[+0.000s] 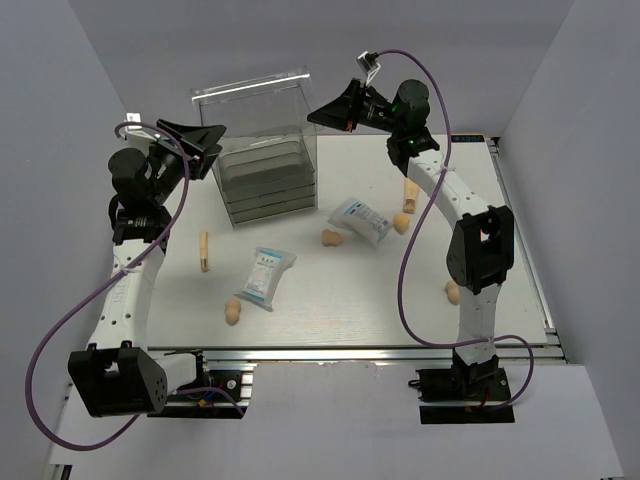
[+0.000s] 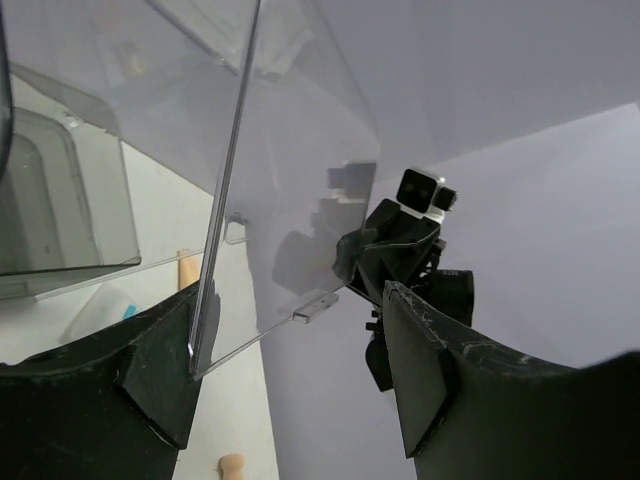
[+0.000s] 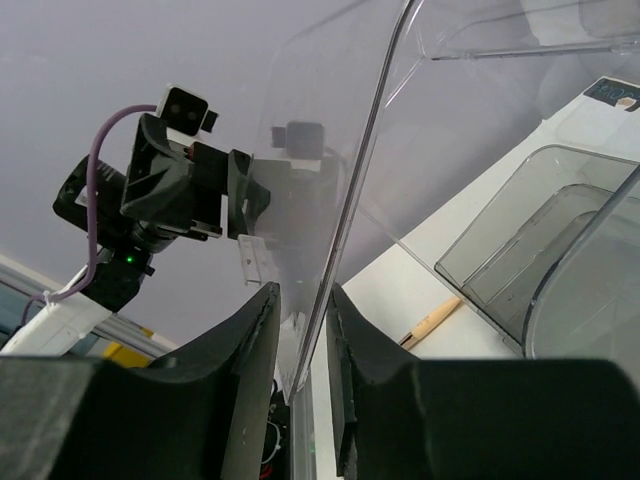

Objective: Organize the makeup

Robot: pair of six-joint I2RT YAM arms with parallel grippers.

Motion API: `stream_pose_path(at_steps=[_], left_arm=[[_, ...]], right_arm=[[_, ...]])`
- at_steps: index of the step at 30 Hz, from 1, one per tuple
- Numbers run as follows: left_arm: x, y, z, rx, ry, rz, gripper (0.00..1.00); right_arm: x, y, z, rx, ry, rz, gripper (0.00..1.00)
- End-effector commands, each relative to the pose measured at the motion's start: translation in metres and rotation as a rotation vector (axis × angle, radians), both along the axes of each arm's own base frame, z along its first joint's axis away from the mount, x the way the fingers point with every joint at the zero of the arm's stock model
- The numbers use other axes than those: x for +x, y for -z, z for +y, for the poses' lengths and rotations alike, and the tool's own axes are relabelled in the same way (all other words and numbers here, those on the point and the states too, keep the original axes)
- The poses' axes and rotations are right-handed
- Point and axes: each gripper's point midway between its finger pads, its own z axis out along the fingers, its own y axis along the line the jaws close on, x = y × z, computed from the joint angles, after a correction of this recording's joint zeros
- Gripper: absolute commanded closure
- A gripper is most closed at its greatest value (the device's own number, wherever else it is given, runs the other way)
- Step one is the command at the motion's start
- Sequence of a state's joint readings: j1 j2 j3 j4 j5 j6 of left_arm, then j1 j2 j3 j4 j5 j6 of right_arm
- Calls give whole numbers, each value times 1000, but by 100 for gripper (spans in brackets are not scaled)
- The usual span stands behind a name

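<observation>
The makeup lies loose on the white table. There are two white-and-blue packets, several peach sponges, a tan stick and a tan cone tube. My left gripper is open beside the left side of the clear drawer box. The box's wall edge stands against its left finger. My right gripper is drawn close on the box's upper right wall edge.
Grey drawers fill the lower half of the box. The stick also shows in the right wrist view. A metal rail runs along the table's right edge. Grey walls enclose the back and sides.
</observation>
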State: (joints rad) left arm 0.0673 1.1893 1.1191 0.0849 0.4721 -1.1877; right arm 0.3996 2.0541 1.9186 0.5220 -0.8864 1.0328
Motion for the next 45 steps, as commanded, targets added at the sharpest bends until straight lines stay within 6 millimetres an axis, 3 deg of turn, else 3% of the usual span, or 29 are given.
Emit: stream_pose_path(at_steps=[1, 3, 5, 6, 8, 9, 13, 16, 17, 18, 19, 20, 21, 22, 23, 26, 27, 28, 29, 30, 31, 35, 38, 45], left_arm=[[-13, -27, -10, -26, 67, -89, 24], [-15, -26, -10, -28, 69, -87, 24], [-19, -28, -11, -35, 70, -93, 24], [-20, -30, -11, -39, 74, -100, 24], [-24, -33, -13, -50, 80, -105, 24], [-24, -33, -13, -52, 80, -103, 24], [-26, -41, -13, -60, 83, -120, 24], [-25, -46, -12, -72, 79, -130, 24], [-25, -47, -12, -76, 80, -134, 24], [-24, -48, -12, -79, 79, -139, 24], [-24, -48, -12, -82, 79, -137, 24], [-24, -49, -12, -87, 77, -139, 24], [-24, -51, -12, -90, 78, -144, 24], [-24, -52, -11, -93, 76, -146, 24], [-24, -52, -12, -96, 78, -147, 24], [-25, -54, -11, -113, 82, -153, 24], [-25, -55, -12, -117, 86, -158, 24], [-24, -55, -12, -119, 91, -156, 24], [-24, -56, -13, -122, 95, -157, 24], [-24, -58, -13, -121, 97, -164, 24], [-22, -58, -13, -121, 98, -161, 23], [-24, -61, -13, -118, 100, -168, 23], [-25, -58, -12, -117, 97, -164, 23], [-27, -54, -12, -123, 98, -154, 23]], right_arm=[[-23, -55, -10, 53, 6, -167, 69], [-23, -53, -10, 47, 7, -167, 65], [-22, -49, -9, 35, 8, -179, 56], [-21, -46, -10, 26, 12, -177, 46], [-19, -38, -12, 7, 19, -188, 39], [-19, -38, -16, 0, 26, -193, 31], [-14, -10, -40, -85, 75, -215, 22], [-9, 30, -78, -207, 167, -224, 21], [-10, 30, -91, -244, 226, -250, 20], [-1, 56, -110, -336, 285, -308, 17], [-1, 85, -124, -441, 326, -243, 12], [13, 93, -150, -562, 491, -260, 10], [14, 123, -168, -683, 535, -291, 11], [17, 138, -185, -750, 598, -282, 11], [28, 148, -216, -853, 756, -270, 11], [41, 200, -262, -1012, 943, -59, 12], [35, 218, -271, -1054, 924, 43, 20], [41, 213, -271, -1026, 929, 91, 26], [42, 233, -269, -1053, 894, 142, 35], [41, 241, -270, -1077, 877, 169, 53], [46, 238, -270, -1088, 869, 162, 58], [39, 272, -258, -1189, 649, 92, 55], [19, 296, -253, -1241, 450, 31, 46], [4, 329, -252, -1274, 316, 14, 45]])
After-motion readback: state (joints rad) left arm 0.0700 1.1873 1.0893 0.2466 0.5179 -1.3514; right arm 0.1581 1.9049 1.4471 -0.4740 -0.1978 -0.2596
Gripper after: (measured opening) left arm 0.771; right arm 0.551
